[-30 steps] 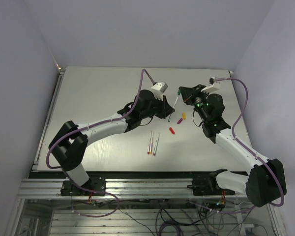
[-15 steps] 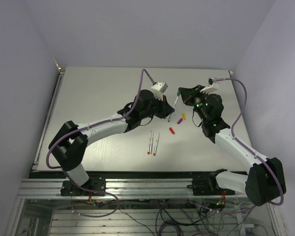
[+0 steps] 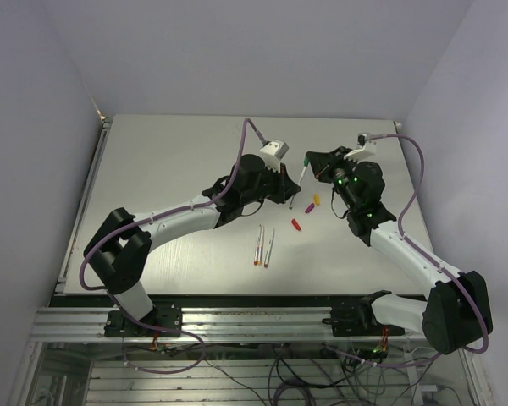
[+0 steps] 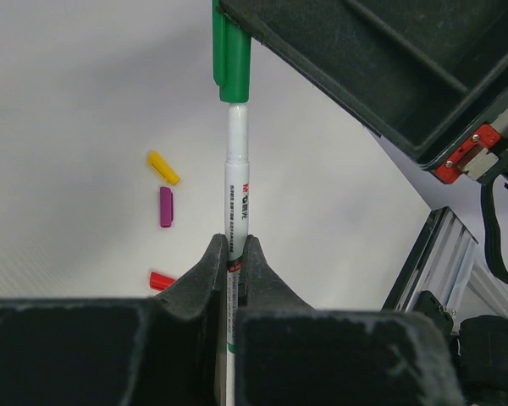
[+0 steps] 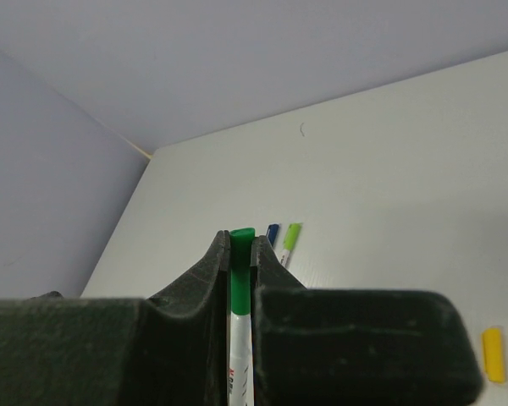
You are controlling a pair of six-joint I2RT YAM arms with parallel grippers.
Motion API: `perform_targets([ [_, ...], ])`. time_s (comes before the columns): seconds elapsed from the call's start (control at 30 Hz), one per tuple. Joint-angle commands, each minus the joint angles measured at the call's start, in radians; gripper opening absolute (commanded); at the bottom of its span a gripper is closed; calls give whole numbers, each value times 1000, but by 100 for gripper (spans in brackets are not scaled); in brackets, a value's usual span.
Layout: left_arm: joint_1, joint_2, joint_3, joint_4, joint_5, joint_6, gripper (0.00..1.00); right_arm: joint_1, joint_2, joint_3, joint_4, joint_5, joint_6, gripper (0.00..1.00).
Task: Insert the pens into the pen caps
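**Jaws of both arms clamped on one pen and its cap**

Left jaws are closed tight on the lower barrel of a white pen (image 4: 234,169), holding it above the surface (image 3: 169,169) between the two arms. Right jaws are closed just as tight on the green cap (image 4: 230,59) at the pen's other end. From the left wrist view the barrel runs straight into the cap with no gap showing, so the cap looks to be on. Whether it is pressed fully home cannot be told.

Below the held pen, three caps lie loose and close together: a yellow cap (image 4: 162,167), a purple cap (image 4: 166,206) and a red cap (image 4: 159,280). Nearer the arm bases, three pens (image 3: 259,245) lie side by side, apparently uncapped. The right wrist view shows a blue-ended pen (image 5: 273,233) and a light-green-ended pen (image 5: 291,237) lying together farther off; these seem to be capped already.

By that reading, two pens are done, one is at the joining step, and the three loose caps are left. Three matching pens show clearly.
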Motion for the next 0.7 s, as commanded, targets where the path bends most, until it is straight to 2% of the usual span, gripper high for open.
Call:
perform_targets([
  [0.0, 7, -16, -11, 57, -24, 1, 7, 3, -7, -14, 5, -28, 13, 0],
  [0.27, 18, -16, -18, 98, -36, -23, 7, 9, 1, -22, -31, -104, 13, 0],
  [0.47, 40, -20, -34, 179, -38, -70, 7, 9, 48, -17, -64, -261, -7, 0],
  [0.67, 68, -17, -35, 236, -42, -108, 7, 13, 66, -20, -116, -294, -12, 0],
])
